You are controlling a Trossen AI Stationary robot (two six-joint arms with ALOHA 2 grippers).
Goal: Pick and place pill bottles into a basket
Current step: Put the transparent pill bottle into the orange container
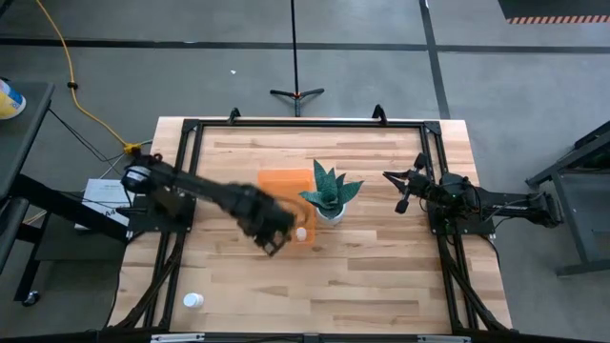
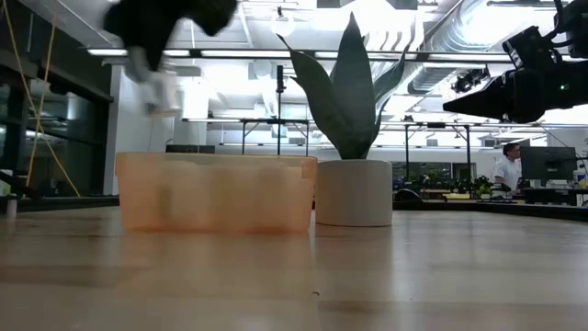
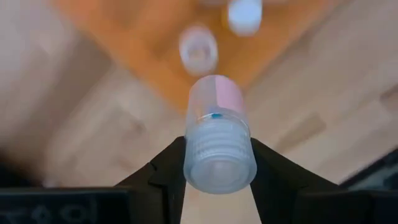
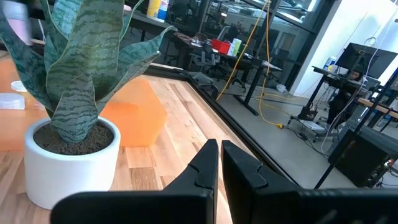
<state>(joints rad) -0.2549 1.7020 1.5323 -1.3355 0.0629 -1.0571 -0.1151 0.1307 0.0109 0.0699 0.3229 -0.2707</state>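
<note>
My left gripper [image 1: 278, 240] is shut on a small white pill bottle [image 3: 216, 127] and hangs above the near left corner of the orange basket [image 1: 284, 181]. The low view shows the bottle [image 2: 162, 92] well above the basket's rim [image 2: 216, 158]. Two other bottles [image 3: 199, 50] [image 3: 244, 15] lie inside the basket. One more bottle [image 1: 193, 300] stands on the table near its front left. My right gripper [image 4: 219, 163] is shut and empty, up at the table's right side [image 1: 401, 193]. My left gripper pinches the bottle's ribbed white cap [image 3: 217, 158] between its two fingers [image 3: 166, 171], one on each side. The fingers point down, slanting toward the basket. The bottle's body [image 3: 216, 99] hangs below the fingers, lifted clear above the basket.
A white pot with a teal spiky plant [image 1: 330, 196] stands right next to the basket's right side. Black frame rails [image 1: 305, 124] run along the table's far edge and both sides. Bare wood lies at the near side [image 1: 324, 286].
</note>
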